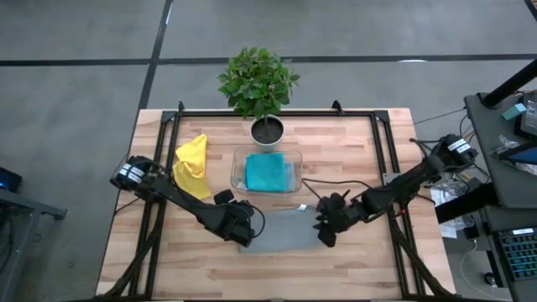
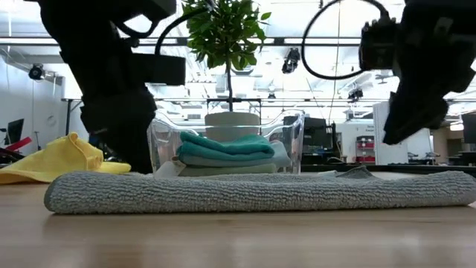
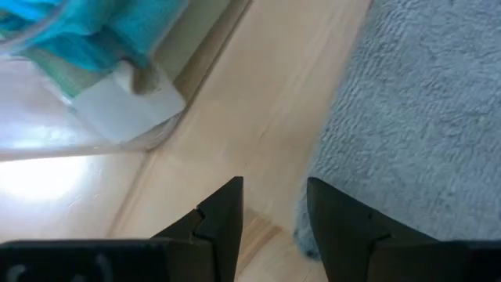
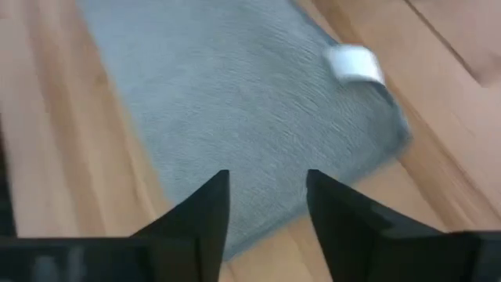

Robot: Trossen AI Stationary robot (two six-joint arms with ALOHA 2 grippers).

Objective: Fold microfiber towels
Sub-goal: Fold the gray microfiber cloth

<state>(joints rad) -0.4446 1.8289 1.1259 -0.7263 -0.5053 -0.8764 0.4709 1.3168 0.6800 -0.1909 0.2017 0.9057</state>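
Observation:
A grey towel point(image 1: 281, 231) lies folded flat on the table near its front edge; it also shows in the low view point(image 2: 260, 192). My left gripper point(image 1: 245, 226) is open and low at the towel's left edge point(image 3: 313, 227). My right gripper point(image 1: 323, 222) is open and hovers above the towel's right end point(image 4: 235, 102), where a white label point(image 4: 354, 61) shows. A yellow towel point(image 1: 193, 166) lies crumpled at the left. A folded teal towel point(image 1: 268, 172) lies on top of other folded cloths in the clear tray point(image 1: 239, 159). My left gripper has one finger point(image 3: 337, 227) at the grey towel's left edge point(image 3: 309, 235), low over the table. I cannot tell whether it touches the cloth. Nothing lies between the two fingers.
A potted plant point(image 1: 267, 130) stands behind the tray at the far middle. Black frame rails point(image 1: 164, 143) run along the table's left and right sides. Bare wood shows at the front left point(image 1: 151, 260) and far right point(image 1: 352, 151).

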